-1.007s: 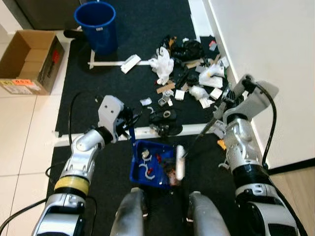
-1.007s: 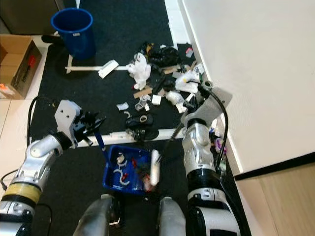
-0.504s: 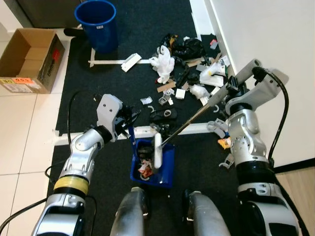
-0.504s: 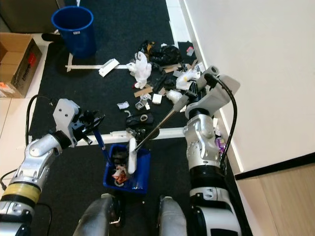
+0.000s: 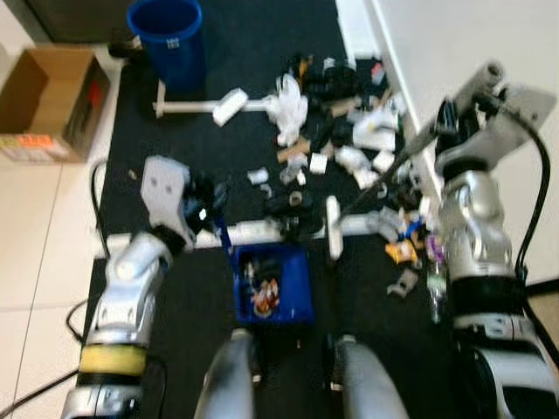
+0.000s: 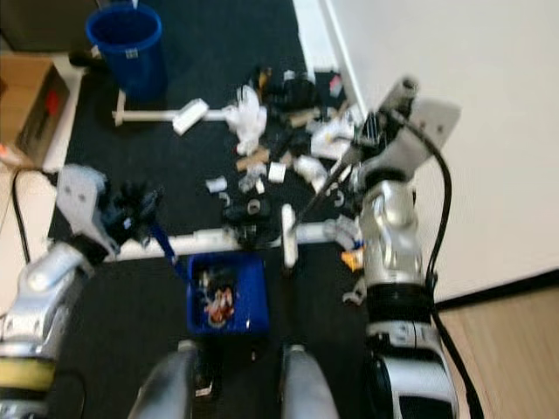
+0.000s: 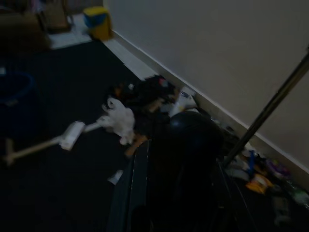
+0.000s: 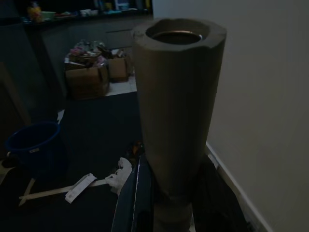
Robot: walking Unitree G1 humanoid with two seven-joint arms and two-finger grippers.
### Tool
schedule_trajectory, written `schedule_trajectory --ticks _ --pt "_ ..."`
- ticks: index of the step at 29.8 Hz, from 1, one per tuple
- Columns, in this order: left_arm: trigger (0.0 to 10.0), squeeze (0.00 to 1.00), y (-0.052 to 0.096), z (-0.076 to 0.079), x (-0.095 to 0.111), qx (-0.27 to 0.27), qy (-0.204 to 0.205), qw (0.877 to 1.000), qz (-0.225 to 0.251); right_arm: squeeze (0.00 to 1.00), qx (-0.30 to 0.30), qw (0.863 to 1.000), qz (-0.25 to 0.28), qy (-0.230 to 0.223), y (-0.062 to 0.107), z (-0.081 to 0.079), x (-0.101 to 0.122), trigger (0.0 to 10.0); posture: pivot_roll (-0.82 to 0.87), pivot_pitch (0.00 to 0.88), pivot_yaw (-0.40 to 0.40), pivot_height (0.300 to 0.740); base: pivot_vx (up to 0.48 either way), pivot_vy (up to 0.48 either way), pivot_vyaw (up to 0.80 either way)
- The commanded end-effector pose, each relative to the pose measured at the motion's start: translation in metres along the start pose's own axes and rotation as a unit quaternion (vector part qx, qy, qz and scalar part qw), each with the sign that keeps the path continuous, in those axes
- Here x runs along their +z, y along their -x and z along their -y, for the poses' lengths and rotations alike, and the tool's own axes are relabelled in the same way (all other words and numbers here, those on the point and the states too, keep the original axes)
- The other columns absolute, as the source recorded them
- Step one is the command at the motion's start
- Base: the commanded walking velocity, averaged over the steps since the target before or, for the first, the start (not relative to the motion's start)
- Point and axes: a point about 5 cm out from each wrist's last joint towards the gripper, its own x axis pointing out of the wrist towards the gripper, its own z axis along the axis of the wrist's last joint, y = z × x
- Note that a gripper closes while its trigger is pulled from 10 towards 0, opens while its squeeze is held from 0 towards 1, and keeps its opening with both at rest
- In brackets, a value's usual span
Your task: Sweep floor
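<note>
While the blue dustpan [image 5: 272, 281] sits on the black mat just in front of the robot's feet, you can see the broom head [image 5: 333, 229] standing just beside the pan's far right corner. The pile of litter [image 5: 336, 131] lies past the dustpan, toward the wall. The broom's stick slants from the head up to the right pincer [image 5: 445, 122], which is closed around it. That arm is nearer the litter. The left pincer [image 5: 212, 199] is clamped on the dustpan's upright blue handle [image 5: 224, 237].
</note>
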Motion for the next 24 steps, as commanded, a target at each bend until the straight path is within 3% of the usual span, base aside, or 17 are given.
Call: schedule_trajectory --ticks 1,4,6,7,10,12,15,18,24 --pt "10.0 0.0 0.002 0.004 0.008 -0.01 -0.024 0.999 0.025 0.0 -0.006 1.0 0.007 0.007 0.001 0.006 -0.001 10.0 0.01 0.226 -0.053 0.74 0.0 0.0 0.0" --pt "10.0 0.0 0.003 0.007 0.005 -0.007 -0.026 0.999 0.028 0.0 -0.005 1.0 0.0 0.017 0.001 0.007 -0.005 10.0 0.01 0.225 -0.053 0.74 0.0 0.0 0.0" --pt "10.0 0.0 0.006 0.012 -0.018 -0.007 -0.015 1.0 -0.003 0.0 -0.001 1.0 -0.008 0.022 0.003 0.003 -0.012 10.0 0.01 0.224 -0.056 0.74 0.0 0.0 0.0" --pt "10.0 0.0 0.006 0.012 -0.018 -0.007 -0.015 1.0 -0.003 0.0 -0.001 1.0 -0.008 0.022 0.003 0.003 -0.012 10.0 0.01 0.224 -0.056 0.74 0.0 0.0 0.0" --pt "10.0 0.0 0.013 0.017 -0.049 0.009 0.02 0.997 -0.07 0.0 0.004 1.0 -0.017 0.026 0.006 0.001 -0.018 10.0 0.0 0.225 -0.056 0.74 0.0 0.0 0.0" --pt "10.0 0.0 0.016 0.013 -0.064 0.031 0.023 0.993 -0.108 0.0 0.004 0.999 -0.019 0.031 0.007 0.003 -0.019 10.0 -0.01 0.226 -0.055 0.74 0.0 0.0 0.0" --pt "10.0 0.0 0.016 0.01 -0.07 0.046 0.035 0.991 -0.124 0.0 0.0 0.999 -0.02 0.032 0.007 0.005 -0.02 10.0 -0.01 0.227 -0.054 0.74 0.0 0.0 0.0" --pt "10.0 0.0 0.018 0.001 -0.081 0.069 0.024 0.986 -0.153 0.0 -0.001 0.999 -0.021 0.035 0.008 0.007 -0.023 10.0 -0.02 0.226 -0.051 0.74 0.0 0.0 0.0" --pt "10.0 0.0 0.018 0.0 -0.089 0.067 0.0 0.98 -0.187 0.0 -0.004 0.999 -0.021 0.037 0.008 0.007 -0.024 10.0 -0.02 0.226 -0.048 0.74 0.0 0.0 0.0"
